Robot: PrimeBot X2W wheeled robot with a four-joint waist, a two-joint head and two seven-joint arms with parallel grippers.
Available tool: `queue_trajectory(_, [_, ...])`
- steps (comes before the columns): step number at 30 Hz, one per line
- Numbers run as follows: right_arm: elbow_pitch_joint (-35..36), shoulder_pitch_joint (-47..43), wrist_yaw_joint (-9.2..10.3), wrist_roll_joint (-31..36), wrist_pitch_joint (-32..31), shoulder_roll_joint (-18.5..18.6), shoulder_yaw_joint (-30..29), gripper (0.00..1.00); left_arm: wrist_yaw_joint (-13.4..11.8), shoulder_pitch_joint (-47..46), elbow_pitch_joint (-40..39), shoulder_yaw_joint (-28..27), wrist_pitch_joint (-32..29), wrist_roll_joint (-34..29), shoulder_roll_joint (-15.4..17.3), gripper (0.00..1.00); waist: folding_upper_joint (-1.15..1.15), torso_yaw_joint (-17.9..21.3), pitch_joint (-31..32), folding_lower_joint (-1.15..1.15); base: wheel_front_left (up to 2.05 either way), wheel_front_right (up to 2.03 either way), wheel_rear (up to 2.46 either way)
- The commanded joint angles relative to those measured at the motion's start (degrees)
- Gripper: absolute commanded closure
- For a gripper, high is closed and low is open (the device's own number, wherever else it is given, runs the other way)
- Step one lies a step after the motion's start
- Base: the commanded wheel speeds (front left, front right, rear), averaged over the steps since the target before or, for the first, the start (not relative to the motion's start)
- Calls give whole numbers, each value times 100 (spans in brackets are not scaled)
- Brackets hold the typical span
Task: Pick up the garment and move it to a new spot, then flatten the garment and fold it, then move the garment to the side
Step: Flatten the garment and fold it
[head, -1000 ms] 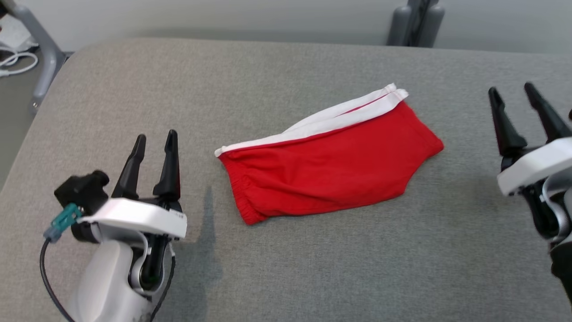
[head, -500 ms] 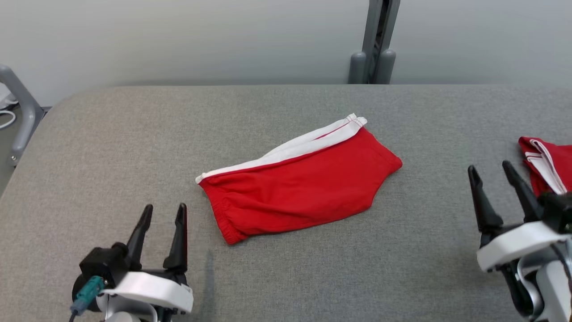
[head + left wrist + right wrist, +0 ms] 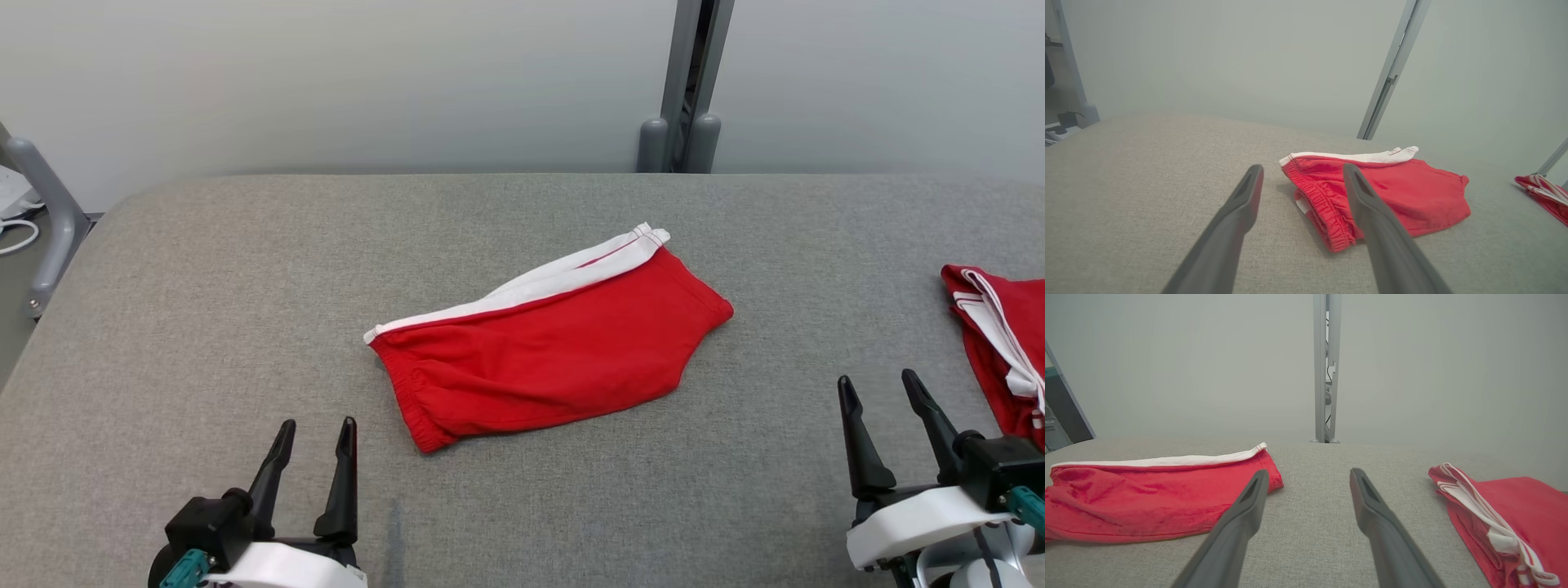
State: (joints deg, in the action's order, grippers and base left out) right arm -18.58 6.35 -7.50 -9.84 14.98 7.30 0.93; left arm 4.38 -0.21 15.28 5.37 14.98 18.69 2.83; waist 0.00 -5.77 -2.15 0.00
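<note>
Grey woven fabric covers the worktop (image 3: 204, 327) from side to side in the head view.

Near edge, left: left end effector (image 3: 317, 423). Its two dark fingers are spread and empty. The tips point toward the waistband end of the shorts and stop short of the cloth.

Near edge, right: right end effector (image 3: 875, 377). Its fingers are spread and empty. It stands between the shorts and the second garment and touches neither.

Centre: shorts (image 3: 555, 351), red, folded flat and lying aslant on the worktop. The gathered elastic waistband is at the near-left end and the leg hem at the far-right end. A white stripe runs along the far edge.

Right margin: second garment (image 3: 1000, 343), red with white stripes. It is folded, cut off by the frame edge and well apart from the shorts.

Far side: post (image 3: 694, 82), grey and upright, behind the worktop's far edge against a pale wall (image 3: 326, 82).

Far left: frame leg (image 3: 49, 212), grey and slanted, beside the worktop's corner. A white cable (image 3: 16, 241) lies just beside it.
</note>
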Motion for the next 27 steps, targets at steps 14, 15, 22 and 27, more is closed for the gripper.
queue_trajectory(14, [-481, 176, 3, -583, -281, -168, -3, 0, -116, -84, -12, 362, 22, 114, 23, 0, 0, -285, -138, 0, 0, 0, 0])
queue_trajectory(15, [-538, 237, 3, -730, -335, -184, 39, 0, -118, -113, -5, 393, 22, 128, 22, 0, 0, -338, -173, 0, 0, 0, 0])
queue_trajectory(22, [-1000, 673, 3, -1579, -673, -124, 133, 0, -104, -277, 38, 552, 22, 175, 23, 0, 0, -716, -423, 0, 0, 0, 0])
queue_trajectory(27, [-1509, 1133, 3, -2309, -1100, -80, 8, 0, -124, -404, 66, 633, 22, 212, 19, 0, 0, -1037, -605, 0, 0, 0, 0])
